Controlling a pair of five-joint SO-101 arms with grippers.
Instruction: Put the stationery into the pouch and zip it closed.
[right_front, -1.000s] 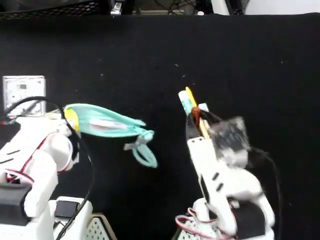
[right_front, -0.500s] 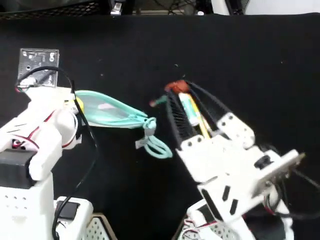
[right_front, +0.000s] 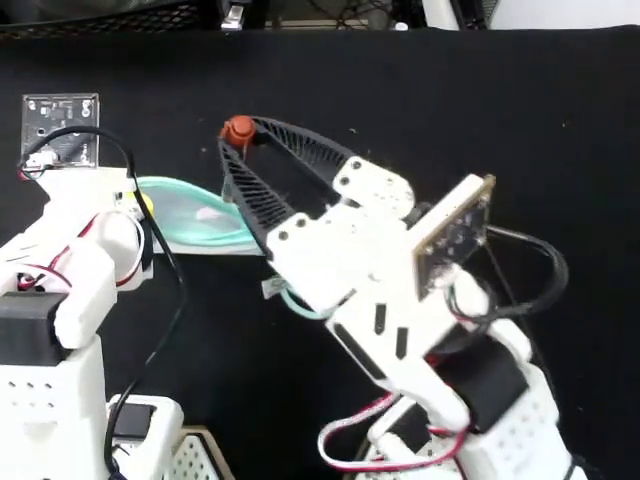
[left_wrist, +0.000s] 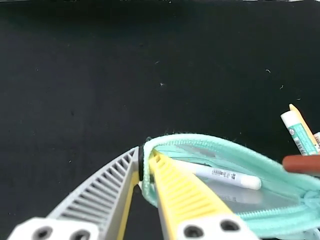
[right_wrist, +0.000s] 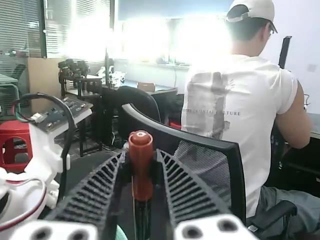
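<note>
**Red-capped marker held over the open pouch**

Item: red-capped marker (right_front: 238, 130), clenched upright in the right gripper (right_wrist: 141, 157) and held high. In the high view the pouch (right_front: 190, 215) lies at 7 o'clock from the marker. Its long axis runs 9-to-3, and the left gripper (left_wrist: 145, 161) pinches its 9 o'clock end. The pouch is mint-green and soft, its mouth gapes, and a white pen (left_wrist: 220, 173) lies inside.

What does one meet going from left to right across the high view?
Left arm, pouch, right arm, its wrist camera board. The red-capped pen in the right hand overlaps the pouch, so it is left out.
</note>
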